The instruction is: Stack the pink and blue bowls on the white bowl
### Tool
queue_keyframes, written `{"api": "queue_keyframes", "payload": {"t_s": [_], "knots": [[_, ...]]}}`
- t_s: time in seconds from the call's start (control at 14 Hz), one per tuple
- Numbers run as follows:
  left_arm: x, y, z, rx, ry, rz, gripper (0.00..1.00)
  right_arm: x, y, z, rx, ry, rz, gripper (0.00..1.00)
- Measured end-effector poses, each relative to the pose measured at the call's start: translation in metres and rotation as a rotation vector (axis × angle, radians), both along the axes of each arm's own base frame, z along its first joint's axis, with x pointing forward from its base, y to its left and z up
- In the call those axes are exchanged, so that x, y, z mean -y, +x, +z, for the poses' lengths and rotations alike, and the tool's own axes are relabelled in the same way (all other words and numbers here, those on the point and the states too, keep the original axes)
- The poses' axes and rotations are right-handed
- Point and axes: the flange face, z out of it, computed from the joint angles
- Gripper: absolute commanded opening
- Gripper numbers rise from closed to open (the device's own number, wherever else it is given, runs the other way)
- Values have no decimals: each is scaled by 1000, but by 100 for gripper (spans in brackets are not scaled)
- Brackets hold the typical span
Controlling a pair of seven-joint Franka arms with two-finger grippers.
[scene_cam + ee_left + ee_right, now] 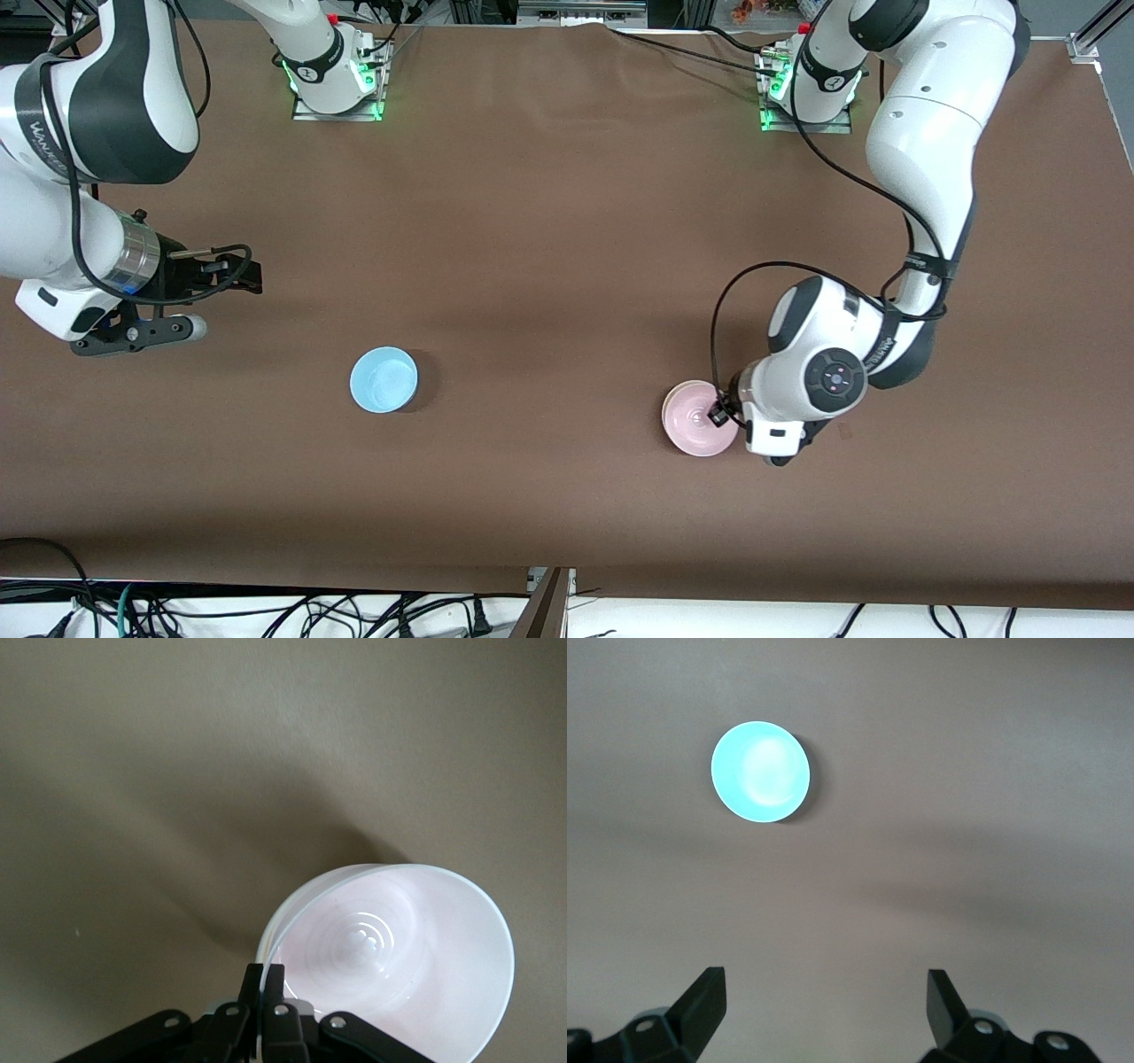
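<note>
The left gripper [725,409] is low at the table, toward the left arm's end and the camera's edge, its fingers [264,992] pressed together on the rim of the pink bowl [697,418]. In the left wrist view the rim passes between the two black fingertips and the pink bowl [399,961] opens away from them, its ringed floor in plain sight. A pale rim edge peeks out from under it beside the fingers; I cannot tell whether that is the white bowl. Whether the pink bowl rests on something or hangs slightly above the brown table cloth [567,266] I also cannot tell; from the front it sits right against the gripper, on the side toward the right arm. Well apart from that gripper, toward the right arm's end of the table, the blue bowl [384,379] stands alone and upright on the cloth. The right gripper [232,270] waits in the air over bare cloth near its own end of the table, fingers [709,997] spread wide with nothing between them; the blue bowl [760,772] lies well out ahead of them, untouched.
</note>
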Motion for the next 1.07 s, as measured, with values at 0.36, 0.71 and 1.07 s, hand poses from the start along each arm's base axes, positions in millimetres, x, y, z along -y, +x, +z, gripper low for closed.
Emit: {"api": "queue_keyframes", "payload": {"t_s": [0.36, 0.71, 1.07], "knots": [[-6, 0, -14, -12, -10, -20, 0, 0, 0, 0, 1, 0, 0, 100], [17, -6, -16, -14, -7, 23, 0, 0, 0, 0, 1, 0, 0, 100], [44, -10, -28, 12, -20, 57, 0, 1, 0, 0, 1, 0, -2, 100]]}}
